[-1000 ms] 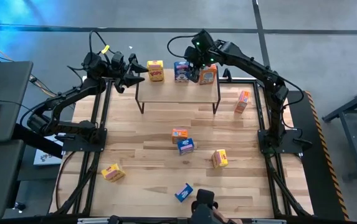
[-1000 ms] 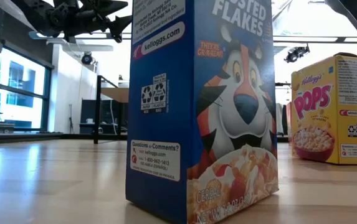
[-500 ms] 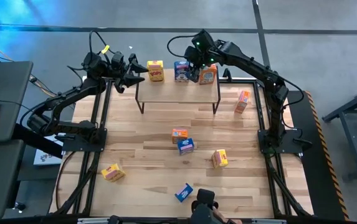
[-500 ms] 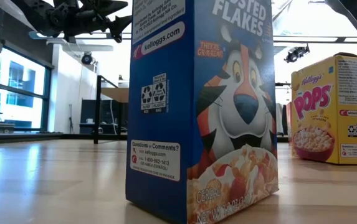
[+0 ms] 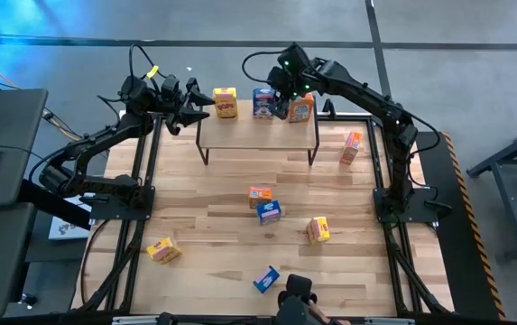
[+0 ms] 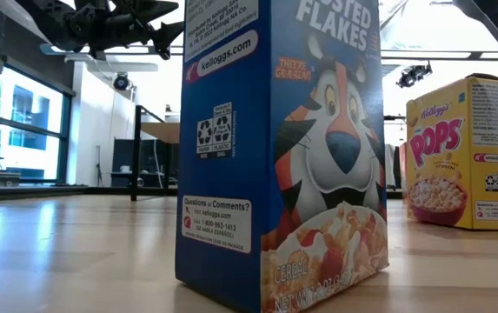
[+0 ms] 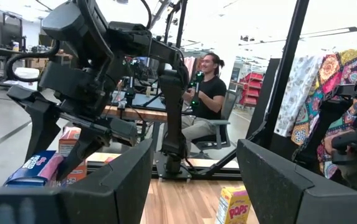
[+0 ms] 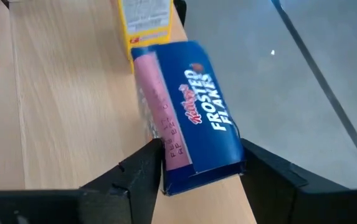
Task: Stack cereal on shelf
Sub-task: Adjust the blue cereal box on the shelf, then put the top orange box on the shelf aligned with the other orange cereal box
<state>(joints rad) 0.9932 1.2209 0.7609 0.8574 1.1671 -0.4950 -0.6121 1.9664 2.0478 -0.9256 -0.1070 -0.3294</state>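
The shelf stands at the table's far middle. On its plank are a yellow cereal box, a blue cereal box and an orange cereal box. My right gripper reaches down from the right side and is opening around the blue box, which sits close to the plank's far edge. My left gripper hangs open just off the shelf's left end, with nothing between its fingers. My right gripper has the blue box's nearer end between its two fingers. One finger is on the side next to the pink strip and the other on the opposite side. The fingers slant down from the table's right side. The box sits on the shelf's plank; how its base rests is hidden.
Several more cereal boxes are spread over the table: orange by the right frame, orange, blue, yellow, yellow and blue near the front. A person sits beyond the table.
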